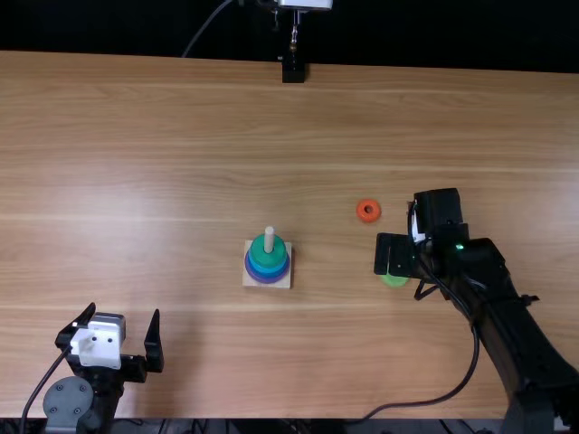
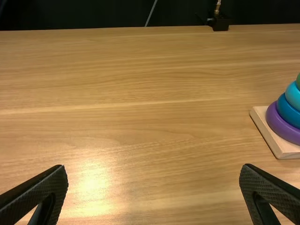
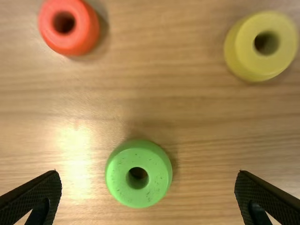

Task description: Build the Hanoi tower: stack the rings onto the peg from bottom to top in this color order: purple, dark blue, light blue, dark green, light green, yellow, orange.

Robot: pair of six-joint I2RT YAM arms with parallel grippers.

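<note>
In the top view the wooden base (image 1: 280, 281) holds a peg (image 1: 269, 239) with purple, dark blue, light blue and dark green rings (image 1: 269, 252) stacked on it. My left gripper (image 1: 126, 331) stands open at the lower left, away from the tower; in the left wrist view the left gripper (image 2: 153, 194) has nothing between its fingers. My right gripper (image 1: 387, 256) is over the light green ring (image 1: 394, 280). In the right wrist view the right gripper (image 3: 148, 197) is open, with the light green ring (image 3: 138, 187) below, between its fingers. The orange ring (image 3: 70, 28) and yellow ring (image 3: 261, 46) lie farther off.
The orange ring (image 1: 368, 211) lies on the table (image 1: 181, 181) between the tower and the right arm. A black stand (image 1: 293, 70) is at the table's far edge. A cable hangs in a loop beside the right arm.
</note>
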